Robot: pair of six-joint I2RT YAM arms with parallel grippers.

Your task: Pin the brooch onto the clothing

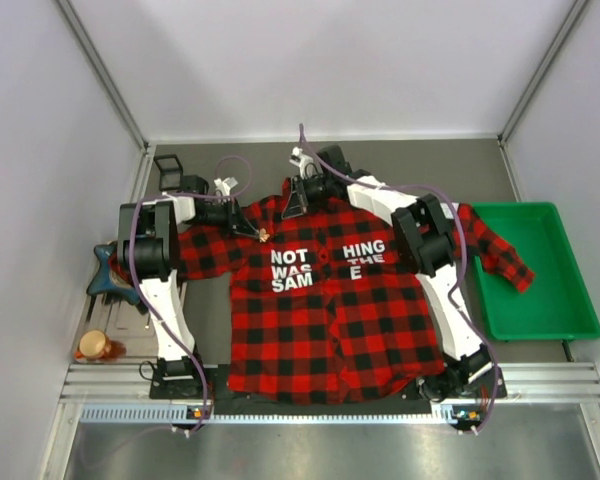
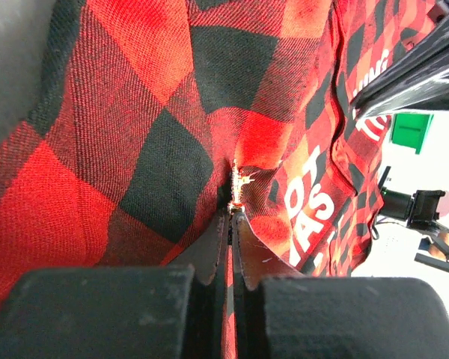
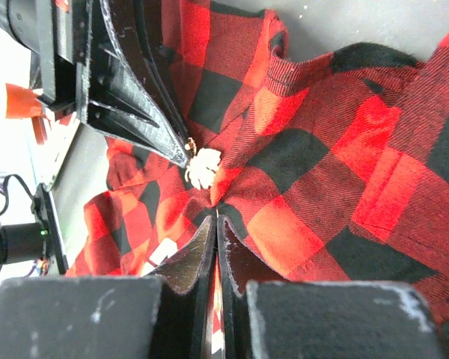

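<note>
Grey tabletop (image 1: pixel 400 160) between white walls carries the clothing (image 1: pixel 320 320), the red-and-black plaid shirt, spread flat with its collar at the far side, and you can take its white lettering (image 1: pixel 292 270) as your reference. Up and to the left of that lettering, on the shoulder area of the shirt, sits the brooch (image 3: pixel 204 168), small and pale against the plaid. Your left gripper (image 2: pixel 230 221) is on the same side of the lettering, jaws pressed together, with the tips right at the brooch and touching it; whether the pin itself is pinched you cannot tell. Your right gripper (image 3: pixel 215 221) has its jaws fully closed too, tips raised a little above the cloth a short way up and to the right of the brooch, above the lettering near the collar, where the fabric wrinkles gather toward them. Well to the right of the lettering, past the shirt's sleeve, lies a green tray (image 1: pixel 580 320). Well to the left of it you have a dark blue object (image 1: pixel 110 275) and, nearer the arm bases, a round orange-brown object (image 1: pixel 95 347).
</note>
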